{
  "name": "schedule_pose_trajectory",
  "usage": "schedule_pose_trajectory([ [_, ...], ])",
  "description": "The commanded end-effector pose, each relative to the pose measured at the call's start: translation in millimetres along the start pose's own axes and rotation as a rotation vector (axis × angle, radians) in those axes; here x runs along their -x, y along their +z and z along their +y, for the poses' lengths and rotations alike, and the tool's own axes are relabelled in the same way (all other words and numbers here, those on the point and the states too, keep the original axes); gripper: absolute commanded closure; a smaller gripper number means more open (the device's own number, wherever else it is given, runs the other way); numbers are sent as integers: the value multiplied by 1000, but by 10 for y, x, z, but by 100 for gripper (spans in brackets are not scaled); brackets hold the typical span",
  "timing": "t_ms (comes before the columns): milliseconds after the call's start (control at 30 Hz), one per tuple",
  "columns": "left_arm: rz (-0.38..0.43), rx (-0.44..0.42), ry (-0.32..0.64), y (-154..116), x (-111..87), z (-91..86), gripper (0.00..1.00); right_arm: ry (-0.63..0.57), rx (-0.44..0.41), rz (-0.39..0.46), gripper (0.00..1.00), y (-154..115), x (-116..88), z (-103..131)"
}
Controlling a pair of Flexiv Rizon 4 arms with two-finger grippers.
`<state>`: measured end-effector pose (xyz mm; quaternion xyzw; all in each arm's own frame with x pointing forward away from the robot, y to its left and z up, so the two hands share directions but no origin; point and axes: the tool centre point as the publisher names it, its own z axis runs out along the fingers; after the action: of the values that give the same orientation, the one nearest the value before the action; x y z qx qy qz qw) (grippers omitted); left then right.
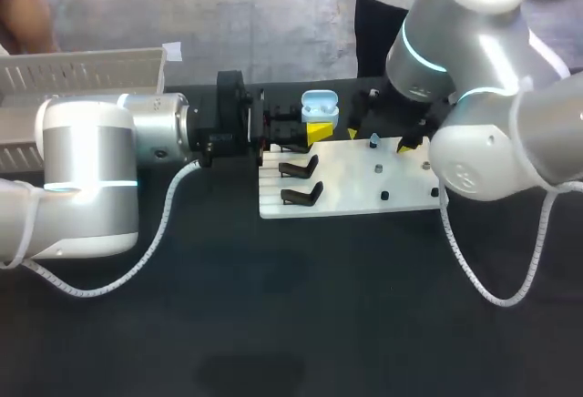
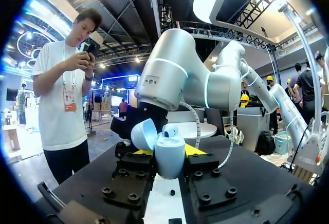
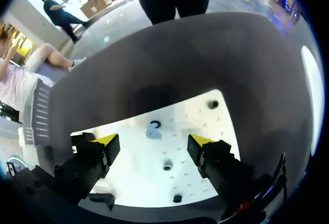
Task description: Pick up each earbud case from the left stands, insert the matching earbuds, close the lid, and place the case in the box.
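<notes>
1. The left gripper [image 1: 318, 130] is clenched on the pale blue case [image 2: 169, 158], one finger against each side of its body.
2. The case is held above the table, just beside the far left corner of the white board [image 1: 351, 198].
3. It stands upright, long axis vertical and mouth up, with its lid [image 2: 143, 133] swung open and tilted back to one side.
4. The right gripper [image 3: 151, 143] hangs over the board, spread wide and holding nothing.
5. A small blue earbud [image 3: 153, 129] lies on the board just ahead of and between those open fingers, touching neither; which way it points is too small to tell.
6. Three black stands [image 1: 301, 181] sit on the board's left part, and the box [image 1: 82, 69] sits at the far left, well apart from the case.
</notes>
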<state>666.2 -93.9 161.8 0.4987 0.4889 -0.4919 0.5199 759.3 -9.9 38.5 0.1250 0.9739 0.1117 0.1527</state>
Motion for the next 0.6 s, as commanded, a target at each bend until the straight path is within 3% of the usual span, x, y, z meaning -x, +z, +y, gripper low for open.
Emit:
schedule_pose_trajectory([
  [33,-4,6,4,3,-9,-13,100,3,2,9,17,55,47,19],
  [100,-4,6,4,3,-9,-13,100,10,3,9,18,59,61,20],
  [367,-4,6,4,3,-9,-13,100,14,-9,19,47,57,84,33],
  [600,-4,6,4,3,-9,-13,100,40,-31,33,54,100,89,-9],
])
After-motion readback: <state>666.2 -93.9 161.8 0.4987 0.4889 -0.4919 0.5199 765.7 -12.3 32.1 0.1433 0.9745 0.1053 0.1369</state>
